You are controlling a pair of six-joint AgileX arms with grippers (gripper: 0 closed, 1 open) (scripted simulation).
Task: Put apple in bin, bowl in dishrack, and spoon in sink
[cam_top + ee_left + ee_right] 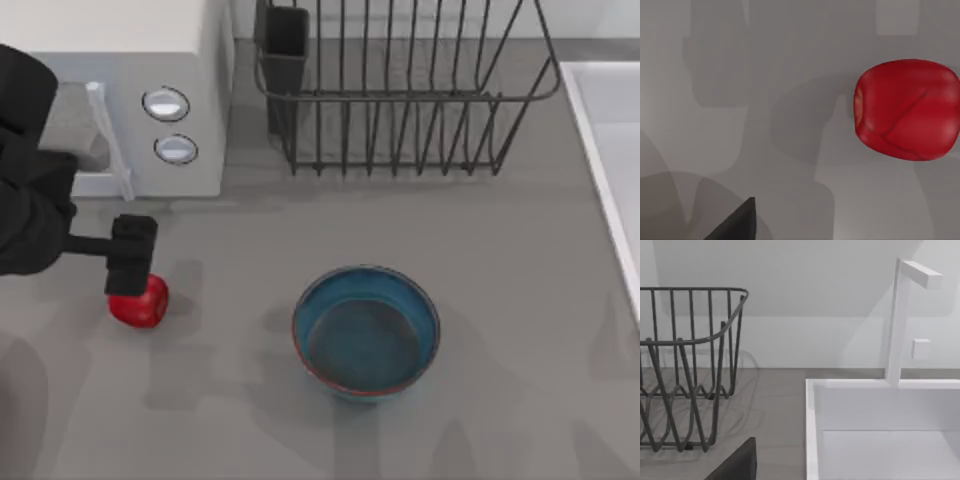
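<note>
The red apple [140,303] lies on the grey table at the left, in front of the microwave. My left gripper [131,272] hangs directly over the apple's back edge and is open, holding nothing. In the left wrist view the apple [907,109] sits off to one side of a single dark fingertip [737,224], apart from it. The teal bowl [366,332] stands upright and empty near the table's middle. The wire dishrack [400,85] is at the back, the sink [610,150] at the right edge. The spoon and bin are out of view.
A white microwave [120,100] with two round knobs stands at the back left, close behind my left arm. The right wrist view takes in the dishrack [690,365], the sink [880,430], its faucet [897,320] and one fingertip [737,465] of my parked right gripper.
</note>
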